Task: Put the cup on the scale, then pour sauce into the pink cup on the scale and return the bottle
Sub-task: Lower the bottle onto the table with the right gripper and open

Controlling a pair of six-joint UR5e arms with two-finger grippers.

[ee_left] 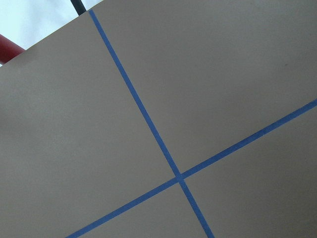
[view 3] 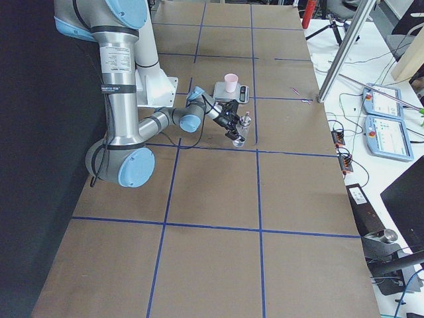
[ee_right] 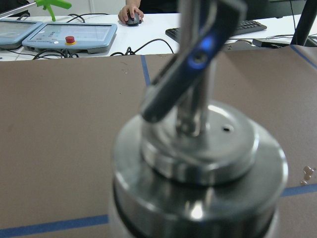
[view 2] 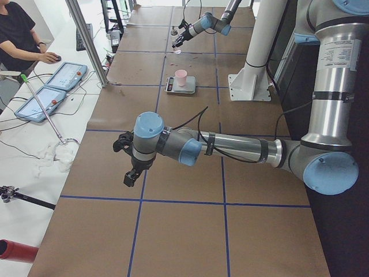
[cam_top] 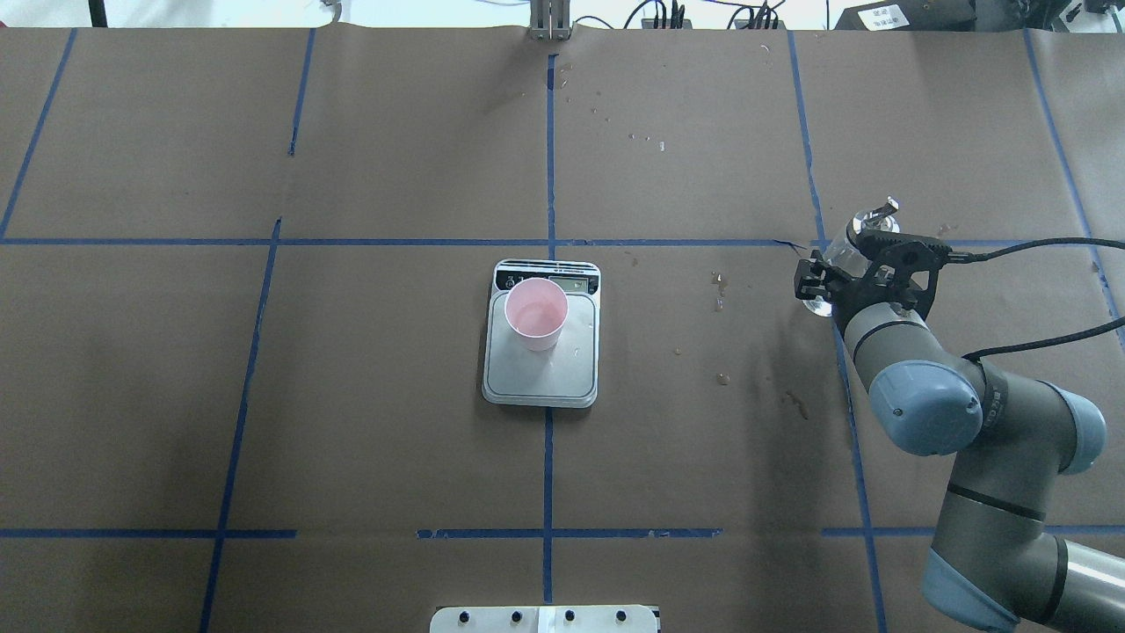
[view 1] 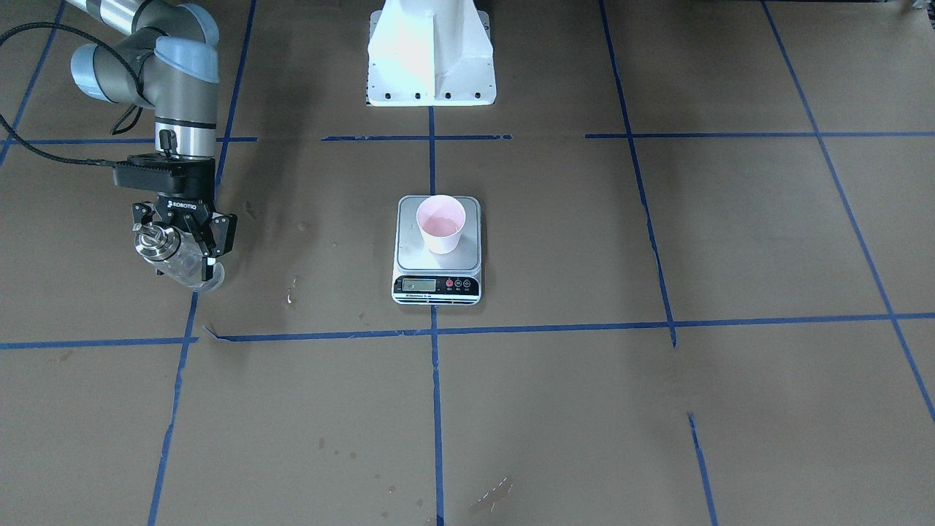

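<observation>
The pink cup (view 1: 440,223) stands upright on the steel platform of the scale (view 1: 437,264) at the table's middle; both also show in the overhead view, cup (cam_top: 536,312) on scale (cam_top: 540,382). My right gripper (view 1: 182,252) is shut on the clear glass bottle (view 1: 188,269), far to the cup's side and low over the table. In the overhead view the right gripper (cam_top: 835,268) holds the bottle (cam_top: 844,251) tipped over at a slant. The bottle's metal collar and spout (ee_right: 198,163) fill the right wrist view. My left gripper (view 2: 130,161) hangs over bare table; it is open.
The white robot base (view 1: 431,58) stands behind the scale. Blue tape lines (cam_top: 548,158) grid the brown paper. Small wet spots (cam_top: 719,290) lie between scale and bottle. An operator (view 2: 17,34) and control tablets (view 2: 66,75) are beyond the table's far edge.
</observation>
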